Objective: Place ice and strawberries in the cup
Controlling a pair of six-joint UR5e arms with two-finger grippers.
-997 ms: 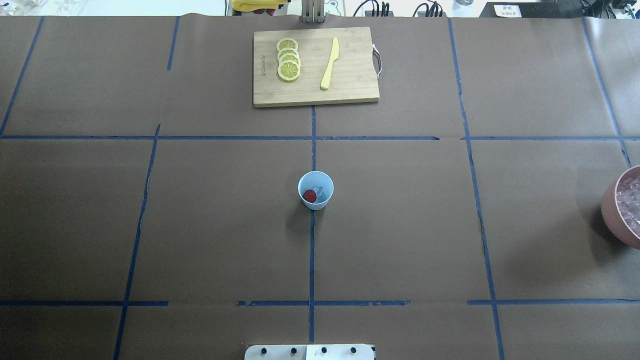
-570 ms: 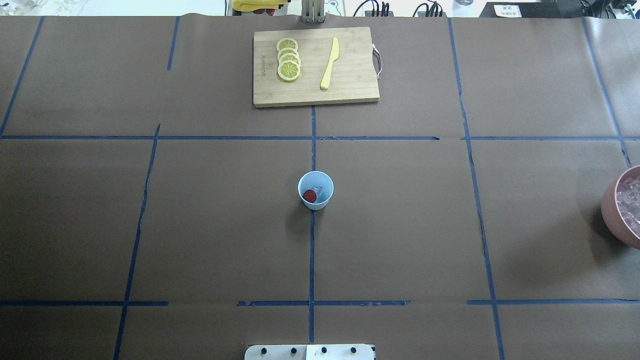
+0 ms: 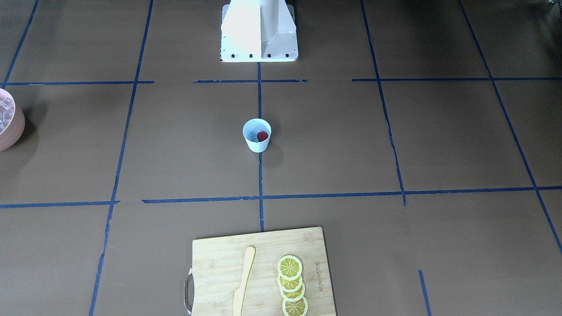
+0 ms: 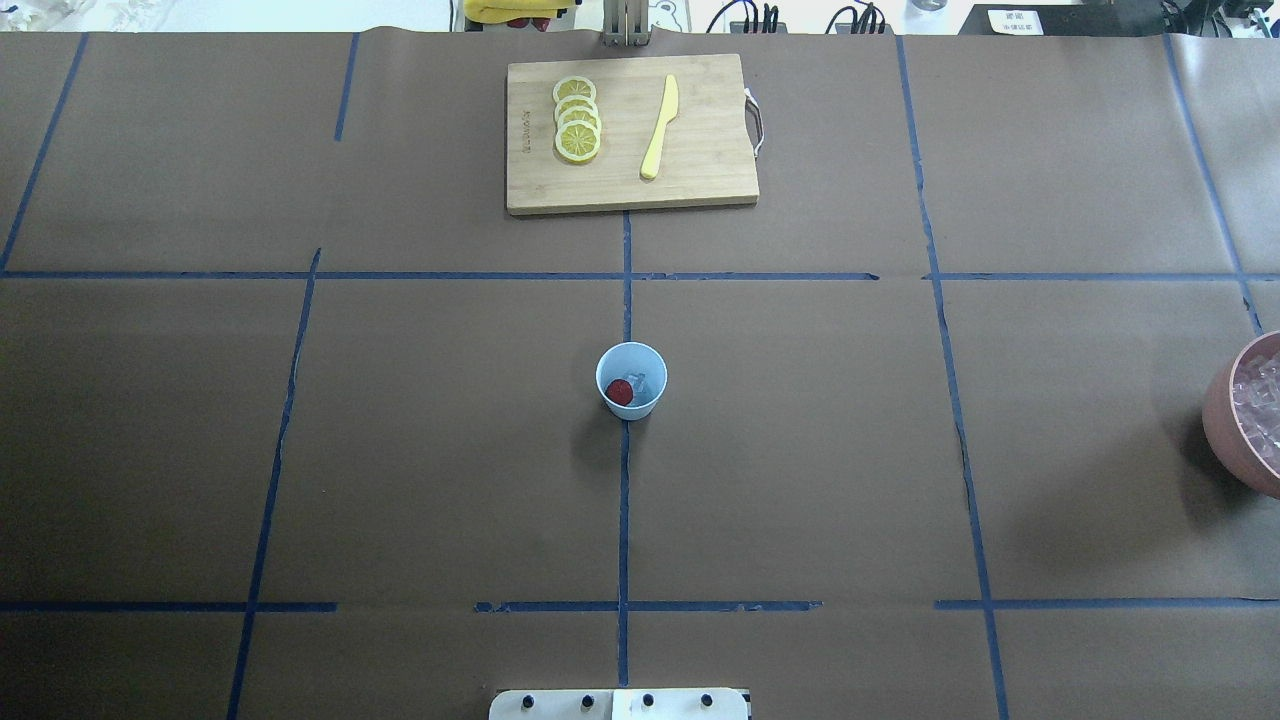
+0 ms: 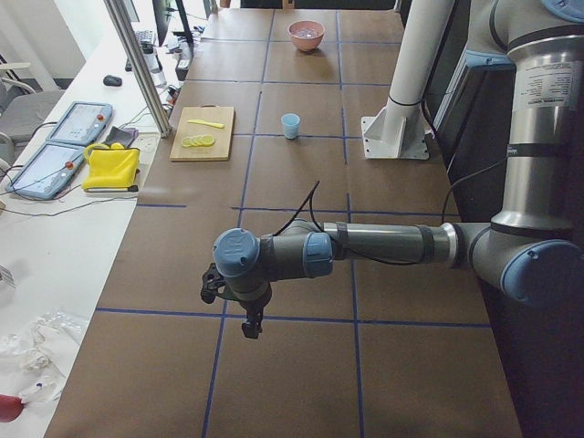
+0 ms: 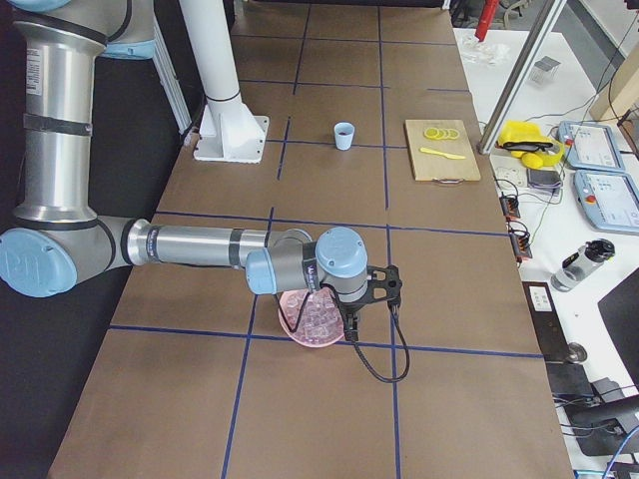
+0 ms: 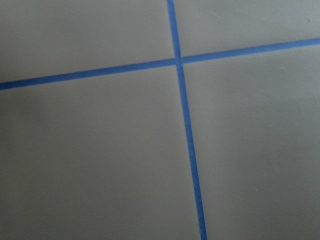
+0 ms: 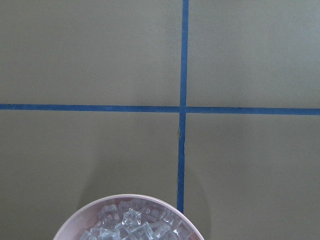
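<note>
The left claw (image 5: 248, 327) hangs from its grey, blue-capped wrist over bare desk (image 4: 400, 450), a flat top covered in matte brown paper and ruled into squares by blue tape. Below it, the wrist view shows only a crossing of two tape lines. It appears in the side view alone, so I cannot tell whether its fingers are spread or pressed together. The right claw (image 6: 346, 327) is also seen only from the side, and its state cannot be told either.

Directly under the right claw sits a round pink bowl (image 4: 1222, 425) with a smooth, thick rim. It is heaped with small clear, glassy cubes of ice (image 8: 132, 225), whose facets catch the light.

Well apart from both claws and roughly midway between them stands a small pale blue tapered cup (image 4: 631, 380) without a handle. It is upright on a tape line. Inside it lies one tiny, bright red, rounded strawberry (image 4: 620, 391), touching a single clear cube against the light blue wall.

Farther from both claws, beyond the cup, lies a rectangular pale bamboo cutting board (image 4: 700, 185) with a metal loop handle. It carries a row of overlapping yellow lemon slices (image 4: 577, 120) and, beside them, a slim yellow plastic knife (image 4: 660, 128).
</note>
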